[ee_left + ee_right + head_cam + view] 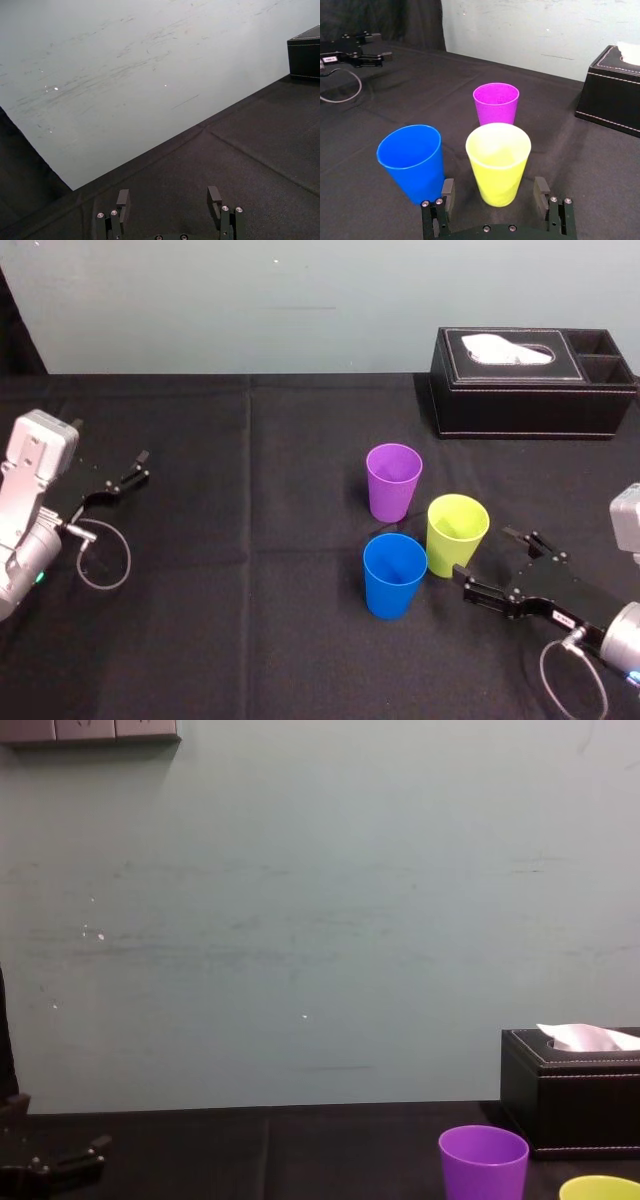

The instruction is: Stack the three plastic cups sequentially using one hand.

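Right gripper: spread, just beside yellow cup.
Left gripper: spread, near tabletop left edge.
Room: we see bare cloth between.

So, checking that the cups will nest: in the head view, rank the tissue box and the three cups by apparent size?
1. The tissue box, clearly largest.
2. The blue cup, yellow-green cup and purple cup look alike; any difference may be camera nearness, so unranked.
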Tool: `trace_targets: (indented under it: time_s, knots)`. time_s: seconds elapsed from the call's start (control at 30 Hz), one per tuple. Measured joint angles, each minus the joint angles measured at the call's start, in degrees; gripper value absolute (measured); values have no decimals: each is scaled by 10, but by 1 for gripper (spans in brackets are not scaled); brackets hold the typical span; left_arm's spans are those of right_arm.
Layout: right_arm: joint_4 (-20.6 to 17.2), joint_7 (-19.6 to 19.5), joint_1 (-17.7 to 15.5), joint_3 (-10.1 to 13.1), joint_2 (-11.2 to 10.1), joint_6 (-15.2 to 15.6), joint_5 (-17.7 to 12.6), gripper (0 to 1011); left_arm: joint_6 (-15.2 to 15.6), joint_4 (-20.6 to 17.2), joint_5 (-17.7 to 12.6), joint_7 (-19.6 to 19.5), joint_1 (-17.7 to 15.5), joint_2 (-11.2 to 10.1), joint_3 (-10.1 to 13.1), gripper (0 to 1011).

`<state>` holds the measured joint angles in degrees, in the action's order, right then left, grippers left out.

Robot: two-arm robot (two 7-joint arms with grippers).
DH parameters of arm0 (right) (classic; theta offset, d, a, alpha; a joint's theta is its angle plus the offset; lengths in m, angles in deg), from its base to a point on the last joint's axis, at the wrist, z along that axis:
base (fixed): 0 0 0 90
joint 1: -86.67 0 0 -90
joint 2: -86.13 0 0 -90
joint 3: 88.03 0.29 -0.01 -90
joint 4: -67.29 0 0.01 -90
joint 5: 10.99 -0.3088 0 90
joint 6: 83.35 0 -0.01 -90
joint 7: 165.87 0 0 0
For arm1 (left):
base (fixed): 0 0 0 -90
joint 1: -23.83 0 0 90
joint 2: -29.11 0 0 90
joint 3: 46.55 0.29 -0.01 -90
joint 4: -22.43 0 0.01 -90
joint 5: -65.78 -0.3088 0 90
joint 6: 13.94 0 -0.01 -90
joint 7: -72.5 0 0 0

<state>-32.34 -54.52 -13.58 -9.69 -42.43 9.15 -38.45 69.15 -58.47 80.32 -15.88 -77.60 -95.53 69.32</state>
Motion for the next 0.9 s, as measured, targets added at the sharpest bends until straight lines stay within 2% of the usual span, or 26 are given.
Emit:
trace_targets:
  time_s: [0.43,0.7,0.9]
  knots:
    - [27,1,29,-12,38,4,29,1003,0,0,0,0,0,0,0,1012]
    - [39,-1,41,-16,60,-10,60,1003,0,0,0,0,0,0,0,1011]
    - [49,-3,47,-16,75,-9,66,1003,0,0,0,0,0,0,0,1011]
